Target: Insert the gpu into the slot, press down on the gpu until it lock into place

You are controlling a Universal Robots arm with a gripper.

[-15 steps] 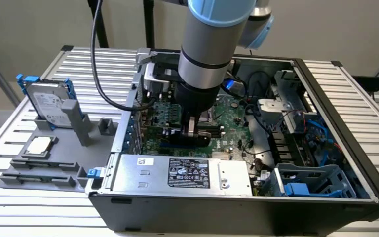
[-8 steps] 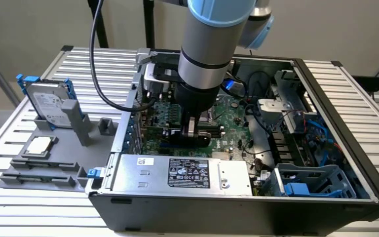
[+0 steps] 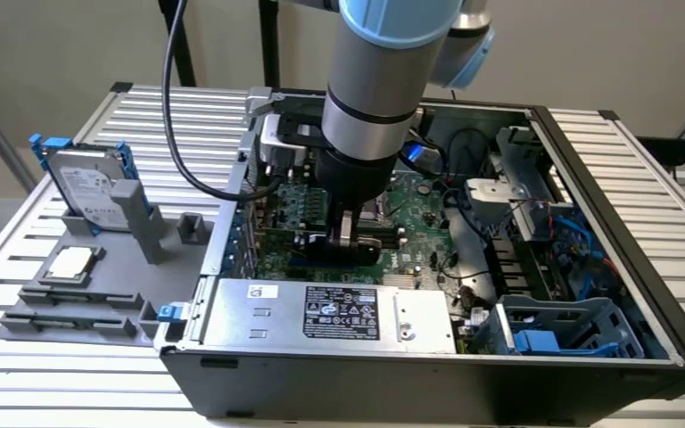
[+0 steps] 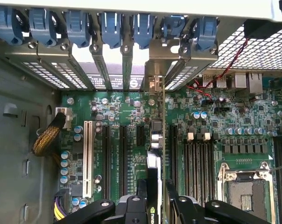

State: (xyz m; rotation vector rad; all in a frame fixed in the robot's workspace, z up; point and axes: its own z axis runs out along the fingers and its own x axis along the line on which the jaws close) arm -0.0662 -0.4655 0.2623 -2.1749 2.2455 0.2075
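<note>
Black gpu (image 4: 155, 163) | thin, edge-on, upright above green motherboard (image 4: 127, 112) | tool (image 4: 157, 189) clamped on its sides

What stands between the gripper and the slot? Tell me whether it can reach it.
Probably it can. The gripper is shut on the gpu, held on edge over the motherboard between the black slots, with no cable across that lane. The slot itself is hidden under the gpu.

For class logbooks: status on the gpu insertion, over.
Status: tool shut on gpu; gpu upright over motherboard; no obstruction seen.
</note>
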